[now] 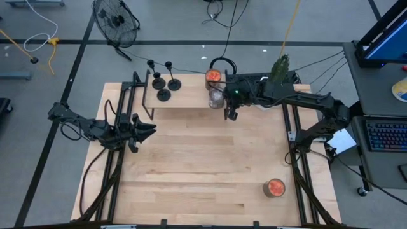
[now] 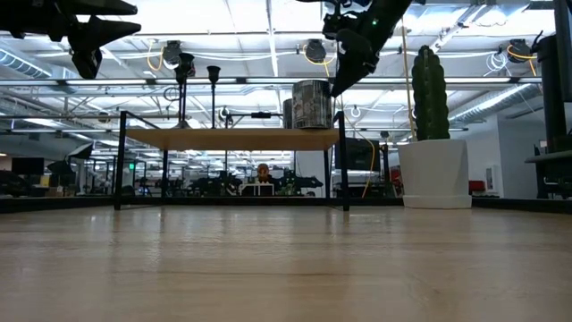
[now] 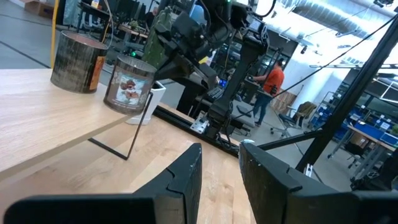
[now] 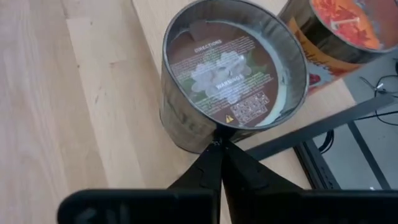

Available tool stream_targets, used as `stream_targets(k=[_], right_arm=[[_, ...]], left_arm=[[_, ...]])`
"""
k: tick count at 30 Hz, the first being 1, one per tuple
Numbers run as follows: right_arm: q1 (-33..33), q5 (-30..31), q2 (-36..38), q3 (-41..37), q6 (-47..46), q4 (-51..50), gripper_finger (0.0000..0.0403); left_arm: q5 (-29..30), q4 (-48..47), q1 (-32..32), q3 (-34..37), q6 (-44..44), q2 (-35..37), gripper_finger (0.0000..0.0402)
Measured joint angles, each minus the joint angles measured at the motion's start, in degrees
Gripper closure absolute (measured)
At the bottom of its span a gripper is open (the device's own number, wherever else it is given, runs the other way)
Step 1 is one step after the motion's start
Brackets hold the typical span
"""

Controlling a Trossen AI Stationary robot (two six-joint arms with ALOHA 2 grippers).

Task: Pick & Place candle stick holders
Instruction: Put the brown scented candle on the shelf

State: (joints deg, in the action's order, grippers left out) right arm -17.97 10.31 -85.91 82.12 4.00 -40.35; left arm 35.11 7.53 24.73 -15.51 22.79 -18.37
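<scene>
Three black candle stick holders (image 1: 164, 86) stand on their disc bases at the left end of a raised wooden shelf (image 1: 187, 102); two stems show in the low view (image 2: 213, 85). My right gripper (image 1: 231, 116) is shut and hangs over the shelf's right end, its tips (image 4: 219, 140) by the rim of a grey candle tin (image 4: 233, 81). My left gripper (image 1: 150, 130) is open and empty, held above the table near the shelf's left legs, and also shows in its wrist view (image 3: 221, 171). My right gripper's shut fingertips (image 4: 217, 152) point slanting down at the near rim (image 4: 214, 127) of the grey tin, which stands upright on the shelf. I cannot tell whether they touch it.
An orange-topped candle tin (image 1: 214, 76) stands behind the grey tin on the shelf. Another orange-topped tin (image 1: 275, 187) sits near the table's near right corner. A cactus in a white pot (image 2: 431, 134) stands at the far right. The shelf's black legs (image 2: 344, 174) reach down to the table.
</scene>
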Motion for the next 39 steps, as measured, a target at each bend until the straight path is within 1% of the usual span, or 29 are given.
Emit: stream_targets(k=[3,8,18,24,26,30,32,35,39], right_arm=[[-0.4,-0.2,-0.07,-0.54,0.14,1.52,0.0402],[-0.63,-2.99,-0.02,-1.24,-0.17,4.58,0.0403],[-0.59,-3.77,-0.04,-1.39,-0.3,9.26,0.0403],[-0.59,-4.62,-1.82,-1.5,-0.24,10.63,0.0403],[-0.59,-4.8,-2.82,-1.29,-0.31,13.02,0.0403],[-0.59,-6.05,-3.21,-1.49,-0.32,14.29,0.0403],[-0.59,-6.08,-3.71,-1.19,-0.32,16.33,0.0403],[-0.75,-6.07,-4.07,-1.47,-0.3,15.81,0.0403],[-0.79,-6.14,-4.9,-1.24,-0.32,17.65,0.0403]], left_arm=[[0.0,0.02,-0.02,0.0,-0.02,0.0,0.0289],[0.0,0.02,-0.02,0.0,-0.02,0.0,0.0289],[0.0,0.02,0.0,0.0,-0.02,0.0,0.0289],[0.0,0.02,-0.02,0.0,-0.02,0.0,0.0289],[0.0,0.02,-0.02,0.0,-0.04,-0.02,0.0289],[-0.02,0.0,0.0,0.0,-0.06,-0.02,0.0289],[0.0,0.02,0.0,0.0,-0.04,0.0,0.0289],[0.0,-0.02,0.0,0.0,-0.07,-0.02,0.0289],[-0.01,-0.02,0.0,0.0,-0.11,-0.02,0.0289]])
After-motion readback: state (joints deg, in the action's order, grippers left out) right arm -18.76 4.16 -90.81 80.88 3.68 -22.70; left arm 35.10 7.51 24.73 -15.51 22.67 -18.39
